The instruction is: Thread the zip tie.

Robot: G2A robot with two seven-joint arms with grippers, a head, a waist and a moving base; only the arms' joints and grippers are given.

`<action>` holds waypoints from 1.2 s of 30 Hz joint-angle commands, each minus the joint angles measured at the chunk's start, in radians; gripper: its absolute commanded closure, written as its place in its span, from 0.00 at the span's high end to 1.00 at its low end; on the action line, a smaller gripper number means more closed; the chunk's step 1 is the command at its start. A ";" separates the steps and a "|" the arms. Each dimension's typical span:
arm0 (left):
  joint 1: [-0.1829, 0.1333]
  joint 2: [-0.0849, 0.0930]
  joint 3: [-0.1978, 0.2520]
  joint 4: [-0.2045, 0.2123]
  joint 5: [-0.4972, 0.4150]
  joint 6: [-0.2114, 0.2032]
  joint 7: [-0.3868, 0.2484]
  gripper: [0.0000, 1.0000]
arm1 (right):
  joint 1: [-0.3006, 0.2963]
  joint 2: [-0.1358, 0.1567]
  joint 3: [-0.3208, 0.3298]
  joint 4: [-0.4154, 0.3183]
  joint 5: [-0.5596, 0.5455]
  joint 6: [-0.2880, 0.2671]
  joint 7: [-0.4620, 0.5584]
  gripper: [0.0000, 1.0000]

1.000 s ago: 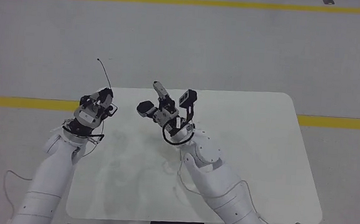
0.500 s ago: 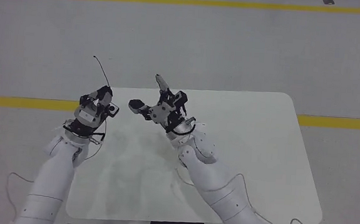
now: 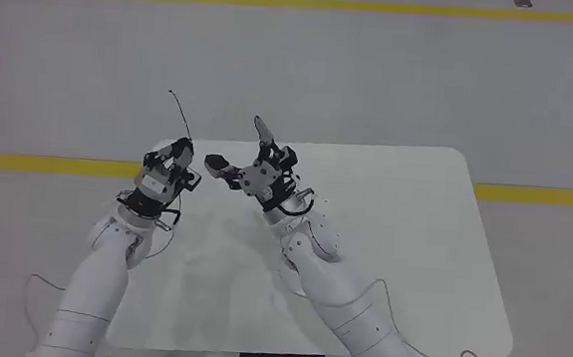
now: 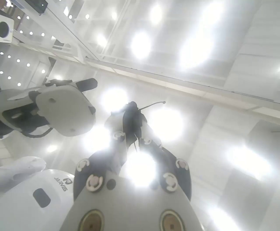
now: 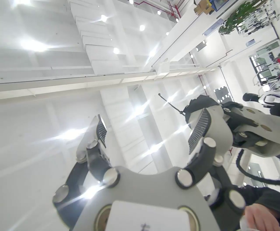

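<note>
A thin black zip tie sticks up from my left gripper, which is shut on its lower part above the table's far left corner. In the left wrist view the zip tie curves out past the closed fingertips of the left gripper. My right gripper hangs just right of it, open, nothing between its fingers. In the right wrist view the right gripper spreads wide, and the zip tie rises from the left gripper just beyond one finger.
The white table lies below both arms, bare across its middle and right side. Grey floor with yellow lines surrounds it.
My left gripper has shifted right with the zip tie, closing the gap to the right gripper. The right gripper has turned, its fingers now spread toward the left one.
</note>
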 commanded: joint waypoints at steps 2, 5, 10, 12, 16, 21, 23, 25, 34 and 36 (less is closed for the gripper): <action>-0.001 -0.003 0.002 0.002 0.000 -0.002 0.003 0.00 | 0.003 -0.001 -0.001 0.004 0.002 -0.004 0.004 1.00; -0.001 -0.003 0.002 0.002 0.000 -0.002 0.003 0.00 | 0.008 -0.003 -0.003 0.010 -0.001 -0.002 0.012 0.89; -0.001 -0.003 0.002 0.002 0.000 -0.002 0.003 0.00 | 0.018 -0.003 -0.001 0.020 -0.009 0.021 0.017 0.44; -0.001 -0.003 0.002 0.002 0.000 -0.002 0.003 0.00 | 0.019 -0.003 -0.001 0.022 -0.007 0.030 0.022 0.40; -0.001 -0.003 0.002 0.002 0.000 -0.002 0.003 0.00 | 0.016 -0.004 -0.005 0.024 0.012 0.041 0.031 0.33; -0.001 -0.003 0.002 0.002 0.000 -0.002 0.003 0.00 | 0.012 -0.006 -0.011 0.031 0.017 0.049 0.030 0.35; -0.001 -0.003 0.002 0.002 0.000 -0.002 0.003 0.00 | 0.010 -0.007 -0.014 0.031 0.020 0.054 0.031 0.35; -0.001 -0.003 0.002 0.002 0.000 -0.002 0.003 0.00 | 0.009 -0.008 -0.018 0.030 0.022 0.057 0.034 0.35; -0.001 -0.003 0.002 0.002 0.000 -0.002 0.003 0.00 | 0.000 -0.014 -0.040 0.022 0.026 0.060 0.038 0.28; -0.001 -0.003 0.002 0.002 0.000 -0.002 0.003 0.00 | 0.002 -0.015 -0.044 0.024 0.026 0.060 0.038 0.26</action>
